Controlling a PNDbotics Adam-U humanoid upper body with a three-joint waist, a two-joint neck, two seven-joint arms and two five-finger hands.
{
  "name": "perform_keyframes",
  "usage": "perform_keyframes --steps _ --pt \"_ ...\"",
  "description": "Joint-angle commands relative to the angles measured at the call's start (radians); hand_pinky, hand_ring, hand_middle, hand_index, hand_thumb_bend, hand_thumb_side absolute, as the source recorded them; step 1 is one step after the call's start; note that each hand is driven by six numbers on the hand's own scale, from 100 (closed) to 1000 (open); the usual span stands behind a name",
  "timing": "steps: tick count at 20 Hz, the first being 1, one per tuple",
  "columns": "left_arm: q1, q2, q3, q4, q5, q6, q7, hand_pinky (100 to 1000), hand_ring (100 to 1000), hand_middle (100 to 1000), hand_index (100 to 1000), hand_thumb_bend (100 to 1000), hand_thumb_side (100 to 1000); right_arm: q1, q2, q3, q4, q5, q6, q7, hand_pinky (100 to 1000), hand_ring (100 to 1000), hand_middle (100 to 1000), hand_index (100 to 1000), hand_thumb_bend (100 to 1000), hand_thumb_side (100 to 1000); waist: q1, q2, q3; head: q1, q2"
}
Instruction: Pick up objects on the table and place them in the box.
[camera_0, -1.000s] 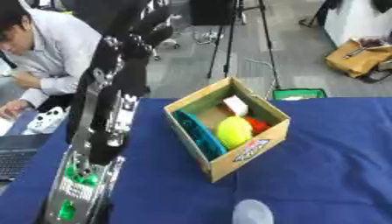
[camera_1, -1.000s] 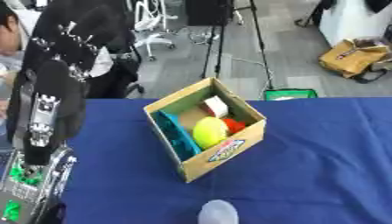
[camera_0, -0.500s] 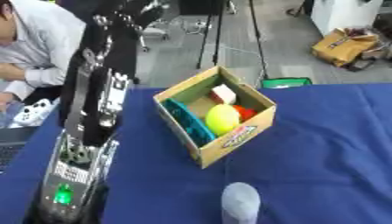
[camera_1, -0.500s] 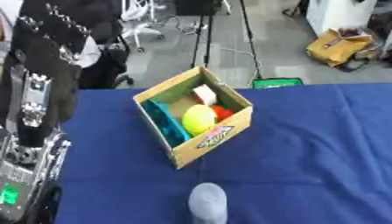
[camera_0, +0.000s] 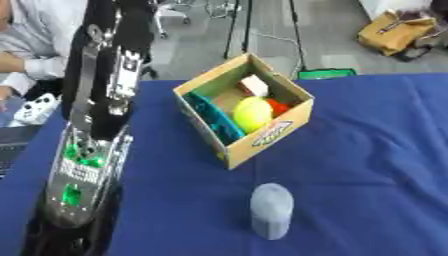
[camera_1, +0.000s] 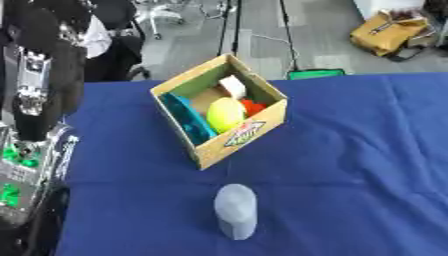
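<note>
An open cardboard box (camera_0: 267, 142) stands on the blue table, turned corner-on. Inside lie a yellow ball (camera_0: 251, 113), a teal object (camera_0: 214, 120) along the left wall, something red (camera_0: 278, 106) and a pale block (camera_0: 255, 85). A grey-blue cylinder (camera_0: 270, 210) rests on the cloth in front of the box, apart from it. My left arm (camera_0: 92, 150) rises along the left side, well left of the box. Its hand (camera_0: 131, 15) reaches the top edge and is mostly cut off. The right hand shows in no view.
The blue cloth (camera_0: 376, 150) stretches right of the box. A person sits at the far left beside a white controller (camera_0: 35, 109). A tan bag (camera_0: 398, 32) and a green item (camera_0: 328, 73) lie on the floor beyond the table.
The whole picture has shifted, so the camera moved; the grey-blue cylinder now shows in full. The left arm stays raised at the left, and the box's contents are unchanged.
</note>
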Motion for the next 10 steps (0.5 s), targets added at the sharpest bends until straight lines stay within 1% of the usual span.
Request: perform_keyframes --steps 1,2,3,5,6,7,10 --pt "-0.001 0.01 0.015 -0.015 0.014 -0.018 0.024 920 943 989 1000 100 745 0.007 0.019 -0.032 -0.018 0.046 -0.087 -0.057 827 895 753 836 130 1000 -0.003 -0.008 -0.004 0.017 -0.007" --pt "0.002 0.009 0.015 -0.015 0.019 -0.025 0.036 909 936 982 1000 100 746 0.016 0.035 -0.038 -0.018 0.07 -0.124 -0.088 818 886 753 837 100 1000 -0.001 -0.006 -0.004 0.019 -0.01" --pt "0.006 0.005 0.016 -0.015 0.027 -0.031 0.05 886 921 966 990 100 745 0.023 0.058 -0.05 -0.018 0.101 -0.157 -0.131 804 871 745 827 100 1000 0.001 -0.003 -0.004 0.022 -0.02" --pt "0.012 -0.002 0.015 -0.015 0.044 -0.04 0.078 842 886 936 959 100 751 0.04 0.105 -0.064 -0.018 0.175 -0.2 -0.222 788 846 731 813 100 1000 0.003 0.003 -0.001 0.026 -0.038" --pt "0.014 -0.005 0.014 -0.015 0.051 -0.043 0.092 825 866 923 946 100 753 0.047 0.127 -0.066 -0.018 0.213 -0.211 -0.266 782 834 721 805 100 1000 0.004 0.006 0.0 0.027 -0.046" --pt "0.018 -0.012 0.013 -0.015 0.061 -0.047 0.106 799 836 902 924 100 754 0.051 0.156 -0.07 -0.018 0.246 -0.217 -0.296 771 817 694 785 100 1000 0.006 0.009 0.003 0.031 -0.063" --pt "0.032 -0.026 0.009 -0.015 0.081 -0.058 0.134 779 813 885 905 100 759 0.055 0.206 -0.079 -0.018 0.297 -0.223 -0.321 762 801 669 765 100 1000 0.009 0.015 0.007 0.034 -0.094"
